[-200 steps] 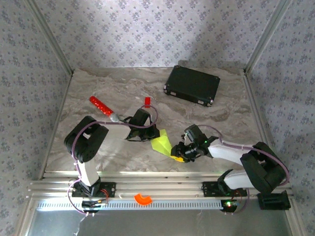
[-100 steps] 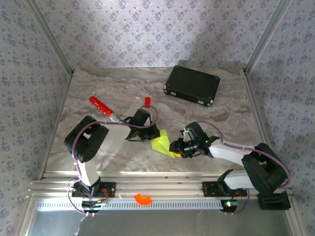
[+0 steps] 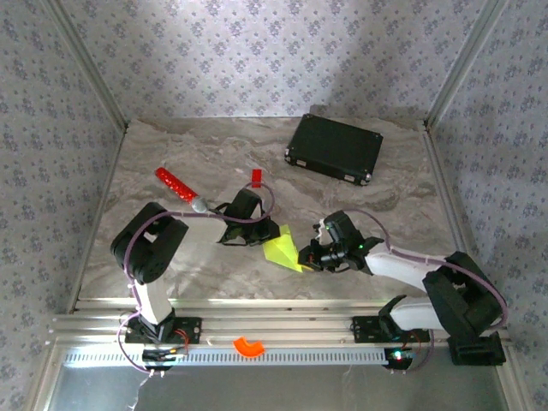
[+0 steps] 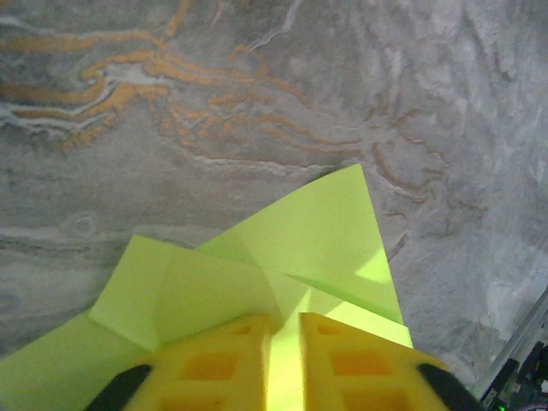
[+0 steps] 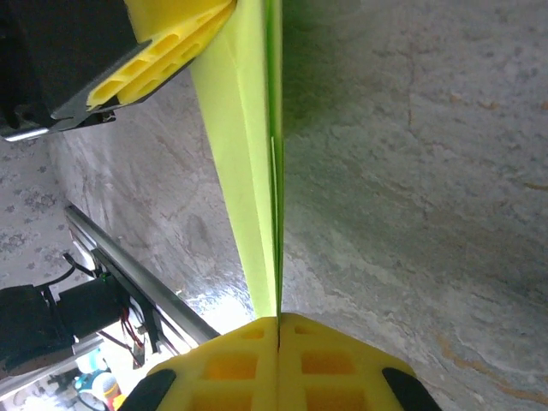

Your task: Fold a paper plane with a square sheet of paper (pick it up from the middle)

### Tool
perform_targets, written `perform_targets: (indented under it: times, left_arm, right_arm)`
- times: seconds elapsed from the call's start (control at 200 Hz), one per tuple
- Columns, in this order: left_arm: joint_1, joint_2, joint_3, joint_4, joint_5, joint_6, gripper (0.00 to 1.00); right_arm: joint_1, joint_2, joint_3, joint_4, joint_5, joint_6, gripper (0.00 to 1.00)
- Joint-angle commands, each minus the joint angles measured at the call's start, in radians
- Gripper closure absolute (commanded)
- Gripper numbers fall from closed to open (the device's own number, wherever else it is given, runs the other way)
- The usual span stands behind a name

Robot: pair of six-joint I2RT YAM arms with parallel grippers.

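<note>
The paper (image 3: 281,248) is clamped edgewise by the closed right gripper (image 5: 278,320) jaws. The left gripper (image 4: 283,321) jaws are set astride it; grip cannot be told.

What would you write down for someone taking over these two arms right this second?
Left gripper: jaws a slit apart with the lime paper between them; whether it pinches firmly cannot be told.
Right gripper: shut on the paper's opposite edge.
Paper: between the two arms, at the near middle of the table.
Done: paper picked up, several creases in, one pointed corner formed.
Left: the last folds into a slim dart.
</note>
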Motion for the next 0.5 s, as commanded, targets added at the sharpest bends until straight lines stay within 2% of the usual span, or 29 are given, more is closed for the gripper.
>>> perform_targets:
  times: [0.0,0.155,0.26,0.495]
  left_arm:
    - [-0.004,-0.08,0.0,0.006,-0.032,-0.009,0.74]
    - [-0.003,-0.175,-0.02,-0.019,-0.105,-0.004,0.65]
    - [-0.003,-0.244,-0.044,-0.04,-0.177,-0.007,0.62]
    - [0.012,-0.404,-0.137,-0.051,-0.308,-0.047,0.57]
  right_arm:
    - [-0.005,-0.061,0.01,-0.055,0.055,-0.074,0.97]
    - [0.011,-0.144,0.044,-0.196,0.216,-0.179,0.98]
    - [0.04,-0.199,0.081,-0.266,0.348,-0.255,0.98]
    - [0.167,-0.273,0.183,-0.41,0.73,-0.422,0.98]
